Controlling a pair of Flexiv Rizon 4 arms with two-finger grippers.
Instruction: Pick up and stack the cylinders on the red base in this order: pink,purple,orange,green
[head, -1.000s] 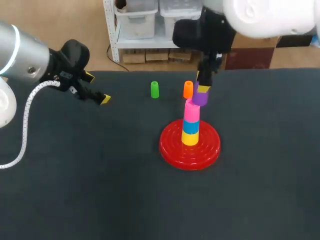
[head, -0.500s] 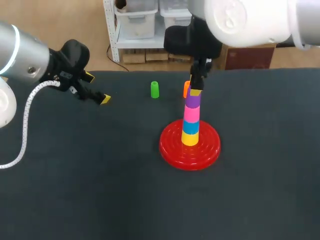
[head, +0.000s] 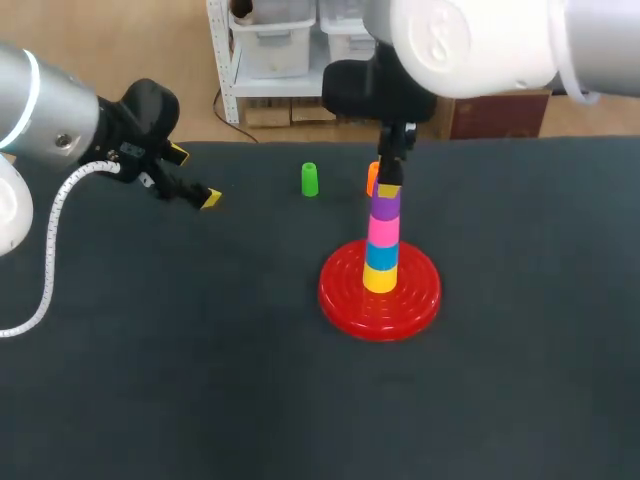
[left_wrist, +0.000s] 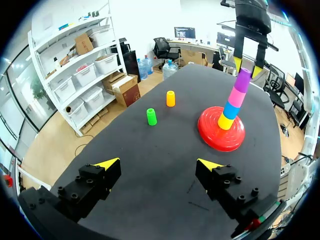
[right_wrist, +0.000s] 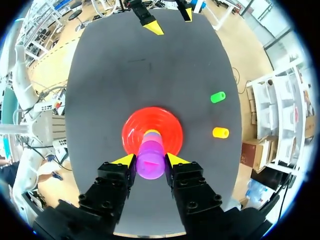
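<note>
The red base (head: 422, 295) carries a stack of yellow, blue and pink cylinders (head: 383, 229). On top of the pink one rests the purple cylinder (head: 386, 205), and my right gripper (head: 388, 189) is shut on it from above. In the right wrist view the purple cylinder (right_wrist: 150, 161) fills the gap between the yellow-tipped fingers (right_wrist: 125, 160), right over the red base (right_wrist: 132, 125). The orange cylinder (head: 372, 178) stands just behind the stack, partly hidden; the green cylinder (head: 310, 179) stands to its left. My left gripper (head: 194, 176) hangs open and empty at the far left.
From the left wrist, the green cylinder (left_wrist: 151, 116) and orange cylinder (left_wrist: 170, 98) stand ahead of my open left gripper (left_wrist: 158, 164), with the red base (left_wrist: 221, 142) and stack off to the right. Bare dark tabletop (head: 200, 350) spreads in front of the base.
My right gripper carried the purple cylinder leftward from beside the stack to directly over the pink one and set it down on it. The left arm stayed still.
</note>
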